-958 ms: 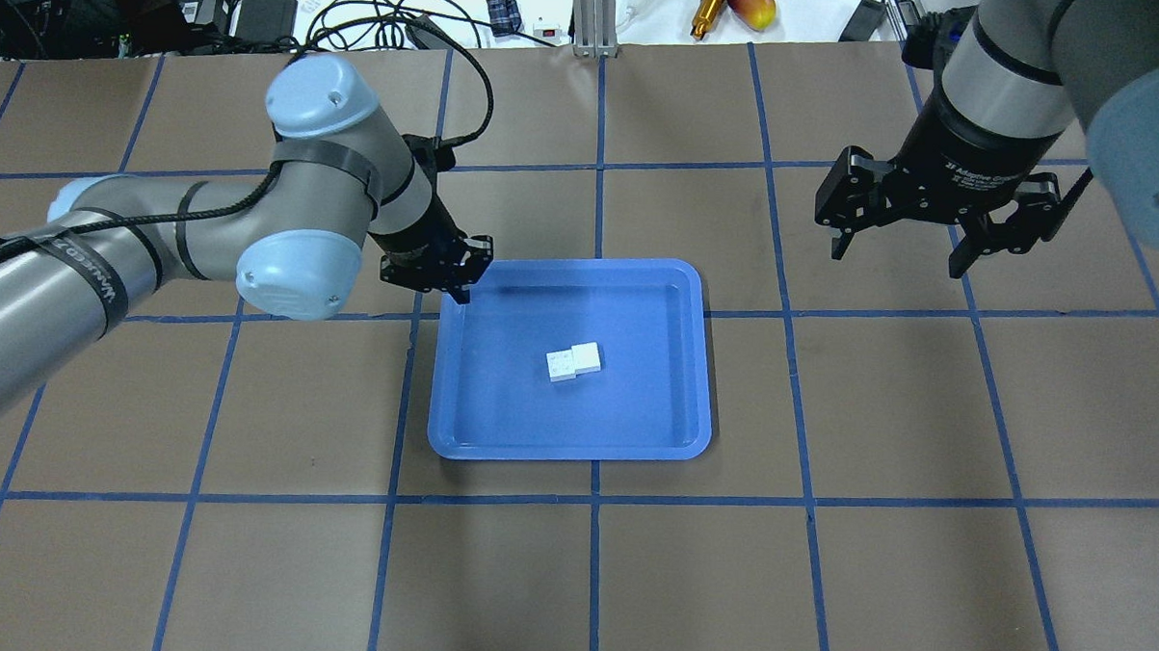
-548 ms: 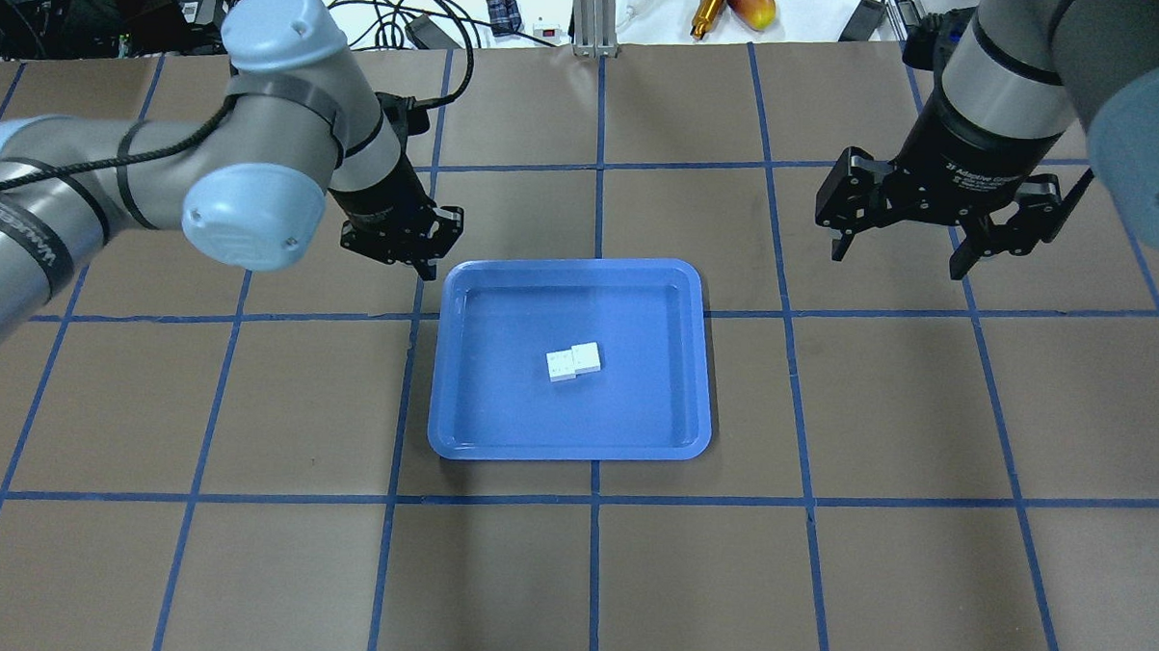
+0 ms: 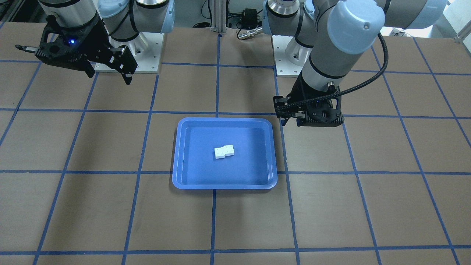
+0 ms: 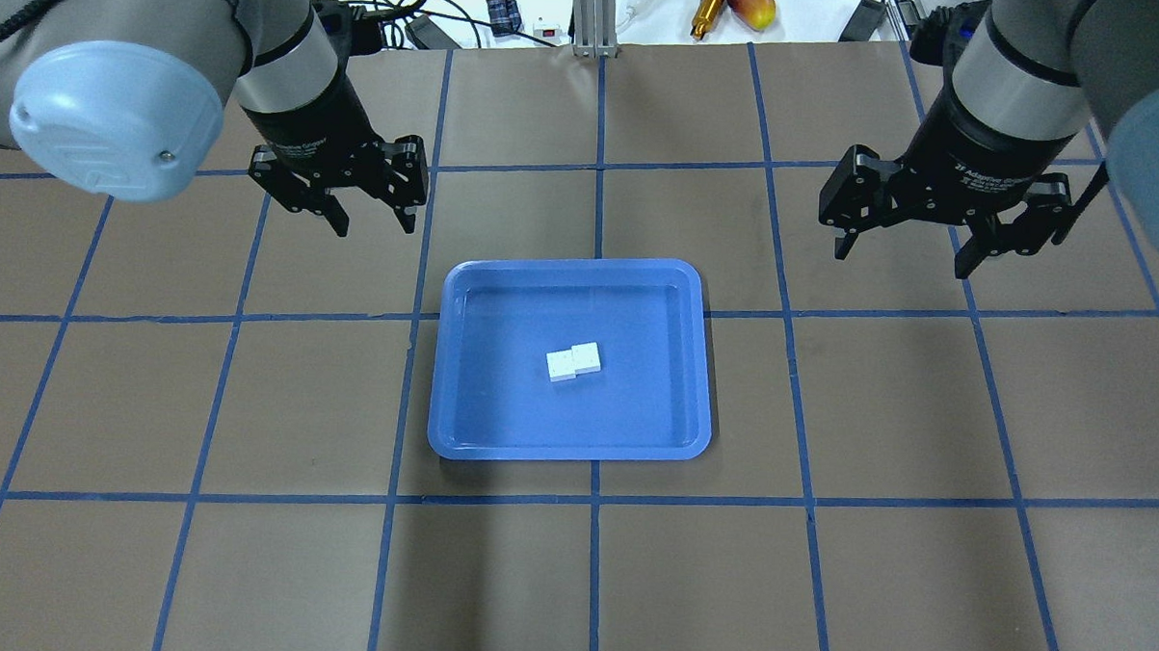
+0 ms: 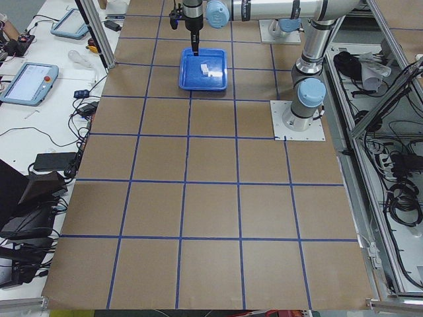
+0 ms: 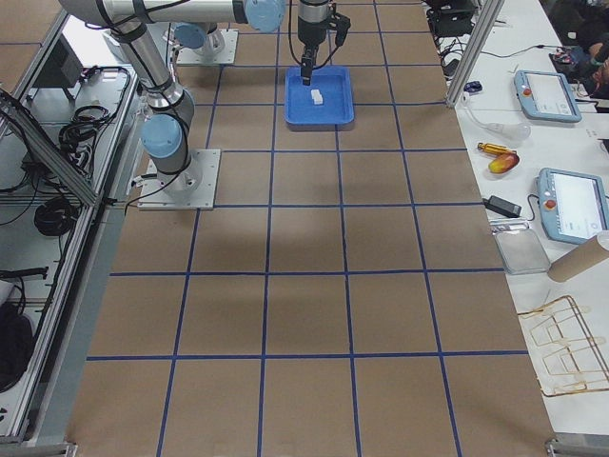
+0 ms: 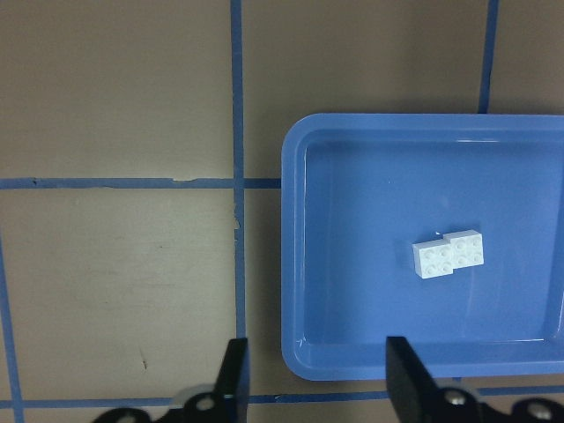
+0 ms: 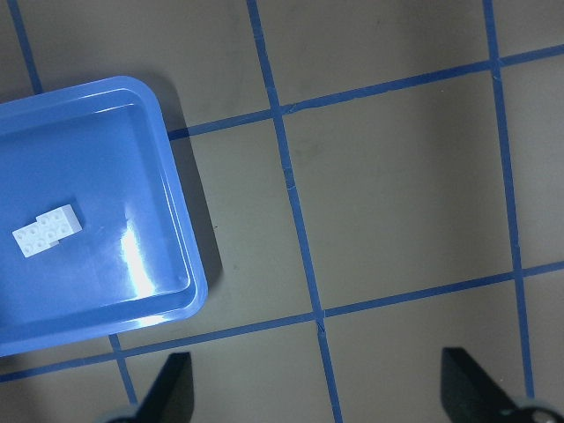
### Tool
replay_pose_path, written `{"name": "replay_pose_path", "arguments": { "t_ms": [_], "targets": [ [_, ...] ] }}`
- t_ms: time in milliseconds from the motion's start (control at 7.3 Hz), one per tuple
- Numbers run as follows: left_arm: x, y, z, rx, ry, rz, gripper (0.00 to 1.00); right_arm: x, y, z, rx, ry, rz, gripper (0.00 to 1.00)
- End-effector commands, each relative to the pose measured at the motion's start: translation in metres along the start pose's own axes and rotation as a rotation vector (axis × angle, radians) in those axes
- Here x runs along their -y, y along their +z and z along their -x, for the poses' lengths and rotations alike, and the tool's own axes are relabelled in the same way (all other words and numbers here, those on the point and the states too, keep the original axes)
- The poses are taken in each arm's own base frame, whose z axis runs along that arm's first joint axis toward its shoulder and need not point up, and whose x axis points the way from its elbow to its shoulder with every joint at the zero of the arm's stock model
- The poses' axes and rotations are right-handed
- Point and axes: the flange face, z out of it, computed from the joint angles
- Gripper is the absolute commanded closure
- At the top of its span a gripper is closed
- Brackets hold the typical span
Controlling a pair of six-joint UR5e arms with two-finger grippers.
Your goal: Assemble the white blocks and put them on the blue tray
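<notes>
**White blocks (image 4: 573, 361) sit joined in the blue tray (image 4: 509, 410), both claws free**

The task looks essentially done. The two bricks lie studs-up and pressed together with a stepped offset, near the middle of the tray floor. Whether one overlaps the other's studs I cannot tell. Judging by this, nothing seems left except parking the arms.

Both arms hang above the worktop (image 4: 249, 401) with wrists turned downward and fingers pointing at the surface. The left claw (image 4: 376, 224) is parted by a moderate gap and holds nothing. The blocks lie below it and off to its right, well apart from it. The right claw (image 4: 898, 262) is spread wide and is also empty. The blocks lie below it and off to its left, farther from it than from the left claw.
</notes>
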Motion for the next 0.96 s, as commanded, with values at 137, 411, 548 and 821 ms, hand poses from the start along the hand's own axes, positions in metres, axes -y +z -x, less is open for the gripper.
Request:
{"name": "replay_pose_path", "arguments": {
  "t_ms": [137,411,548,821],
  "targets": [
    [-0.007,-0.02,0.011,0.022,0.049,-0.045,0.0,0.001,-0.002,-0.001,-0.001,-0.078,-0.005,0.0],
    [0.003,-0.028,0.043,0.017,0.049,-0.068,0.0,0.0,-0.002,-0.001,-0.005,-0.078,0.001,0.0],
    [-0.004,-0.037,0.05,0.024,0.039,-0.084,0.0,-0.001,-0.001,0.0,-0.005,-0.081,0.002,0.0],
    [-0.018,-0.059,0.059,0.036,0.078,-0.118,0.0,-0.001,-0.001,0.0,-0.007,-0.083,0.002,0.0]
  ]
}}
